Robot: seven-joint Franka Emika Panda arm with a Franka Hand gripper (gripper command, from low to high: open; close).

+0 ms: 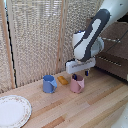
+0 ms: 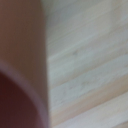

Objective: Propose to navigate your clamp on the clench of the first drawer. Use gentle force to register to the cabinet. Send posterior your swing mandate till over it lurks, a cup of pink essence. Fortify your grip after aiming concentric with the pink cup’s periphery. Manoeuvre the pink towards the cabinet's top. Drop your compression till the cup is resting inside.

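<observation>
The pink cup (image 1: 76, 85) stands upright on the wooden table, handle to one side. My gripper (image 1: 80, 75), on the bulky white arm, hangs just over the cup's rim. Its dark fingers stand apart, one at the rim and the other beyond the cup's edge on the exterior view's right, so it looks open. In the wrist view the cup's pink wall (image 2: 22, 45) and dark inside (image 2: 15, 107) fill one side, very close and blurred; no fingers show there. The dark brown cabinet (image 1: 116, 47) stands at the exterior view's right, a drawer front (image 1: 113, 62) jutting out. I cannot make out its handle.
A blue mug (image 1: 49, 84) stands at the pink cup's left in the exterior view, with a small orange object (image 1: 62, 79) between them. A white plate (image 1: 12, 111) lies at the near left. A slatted screen (image 1: 35, 35) closes the back.
</observation>
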